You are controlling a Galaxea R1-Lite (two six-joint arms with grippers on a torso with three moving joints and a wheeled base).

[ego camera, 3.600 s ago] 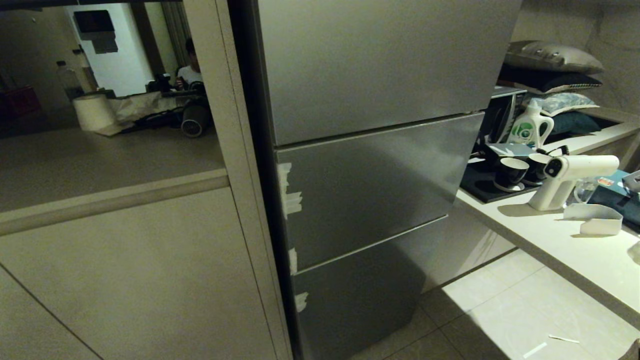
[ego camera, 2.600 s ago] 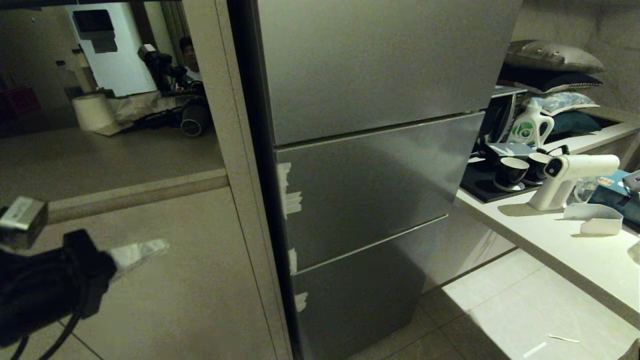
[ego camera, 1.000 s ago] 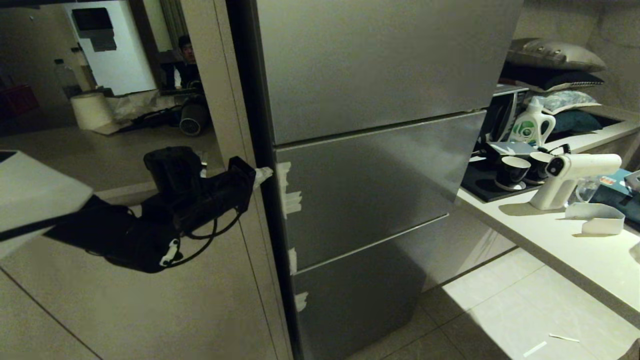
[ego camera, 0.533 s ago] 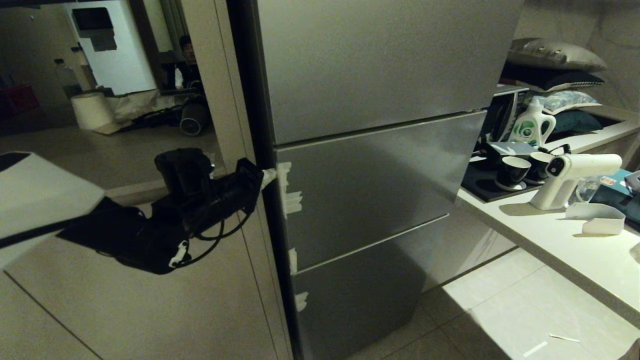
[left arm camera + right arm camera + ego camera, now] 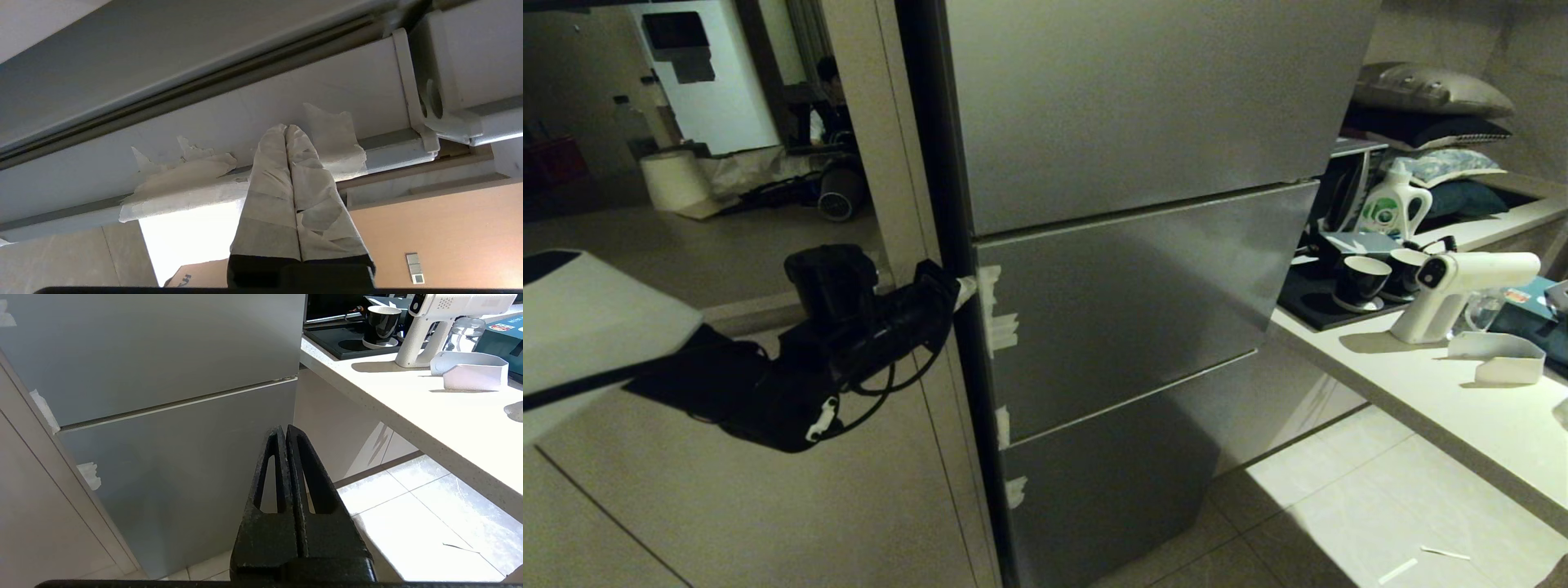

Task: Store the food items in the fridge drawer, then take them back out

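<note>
The grey three-door fridge [image 5: 1135,302] stands with all its doors closed, so the fridge drawer is hidden. No food items are in view. My left gripper [image 5: 968,286] is shut, its tape-wrapped fingertips at the left edge of the middle door, just beside the whitish tape scraps [image 5: 996,327]. In the left wrist view the left gripper [image 5: 286,127] points at the door's side edge, between torn tape pieces [image 5: 184,167]. My right gripper [image 5: 284,428] is shut on nothing and hangs low in front of the fridge's lower doors, outside the head view.
A beige cabinet panel [image 5: 768,490] flanks the fridge on the left. On the right, a counter [image 5: 1462,408] carries a detergent jug [image 5: 1392,204], dark cups [image 5: 1360,282] and a white spray gun [image 5: 1454,290]. A person [image 5: 829,90] is far behind.
My left arm has come into the head view from the lower left and its shut gripper has moved right to the middle door's left edge. The fridge stays closed.
</note>
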